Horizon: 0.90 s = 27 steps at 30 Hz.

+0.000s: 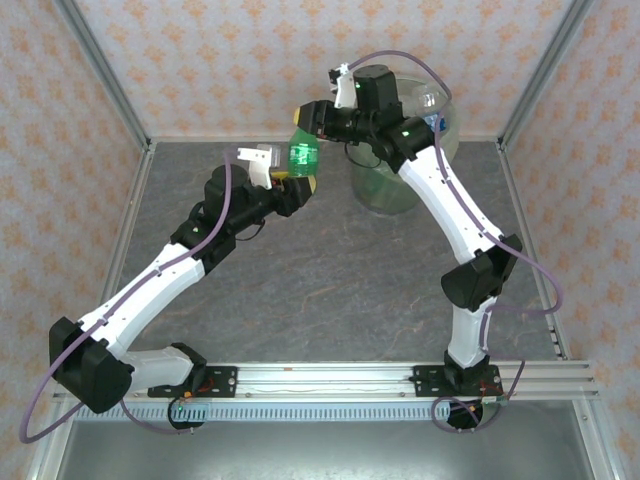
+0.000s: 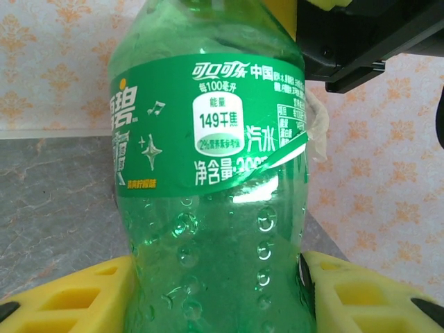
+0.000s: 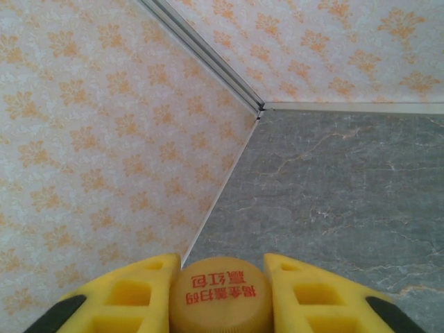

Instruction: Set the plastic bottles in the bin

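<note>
A green plastic bottle [image 1: 302, 155] with a green label and a yellow cap [image 3: 220, 295] is held upright above the table, left of the bin [image 1: 385, 195]. My left gripper [image 1: 300, 186] is shut on its lower body, its yellow fingers [image 2: 69, 298] pressing both sides of the bottle [image 2: 215, 208]. My right gripper [image 1: 305, 115] comes from the bin side and is closing on the cap, with a yellow finger [image 3: 132, 295] on each side. The bin is translucent pale green and stands at the back right. A clear bottle [image 1: 432, 105] lies inside it.
Patterned walls and metal frame posts [image 1: 105, 75] enclose the grey marble table [image 1: 330, 290]. The right arm [image 1: 455, 215] arcs in front of the bin. The right gripper's black body [image 2: 354, 41] shows at the top of the left wrist view.
</note>
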Each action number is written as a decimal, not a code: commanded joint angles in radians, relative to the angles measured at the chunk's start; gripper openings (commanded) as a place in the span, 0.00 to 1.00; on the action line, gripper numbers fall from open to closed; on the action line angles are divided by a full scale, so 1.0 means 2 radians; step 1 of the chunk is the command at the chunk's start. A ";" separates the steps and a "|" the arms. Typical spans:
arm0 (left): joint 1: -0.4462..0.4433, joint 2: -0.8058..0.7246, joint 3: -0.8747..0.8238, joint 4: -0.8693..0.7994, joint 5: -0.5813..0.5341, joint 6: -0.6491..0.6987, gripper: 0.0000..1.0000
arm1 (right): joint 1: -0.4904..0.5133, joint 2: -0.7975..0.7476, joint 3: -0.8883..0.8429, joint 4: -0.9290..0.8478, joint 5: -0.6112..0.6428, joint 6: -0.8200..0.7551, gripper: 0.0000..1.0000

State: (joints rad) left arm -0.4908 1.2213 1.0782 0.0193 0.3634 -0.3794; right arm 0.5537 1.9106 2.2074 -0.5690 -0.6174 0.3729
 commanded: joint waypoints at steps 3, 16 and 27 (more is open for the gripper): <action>-0.003 -0.012 0.020 -0.013 0.001 0.017 0.54 | 0.002 -0.009 0.021 0.000 0.004 0.002 0.25; 0.000 -0.065 0.018 -0.017 -0.072 0.000 0.99 | -0.088 -0.088 -0.059 0.053 0.012 0.070 0.22; 0.001 -0.080 0.006 -0.008 -0.081 -0.015 0.99 | -0.257 -0.163 -0.168 0.109 0.006 0.140 0.23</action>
State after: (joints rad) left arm -0.4908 1.0836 1.0859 -0.0143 0.2226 -0.3920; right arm 0.0910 1.6218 1.9095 -0.4191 -0.6025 0.5884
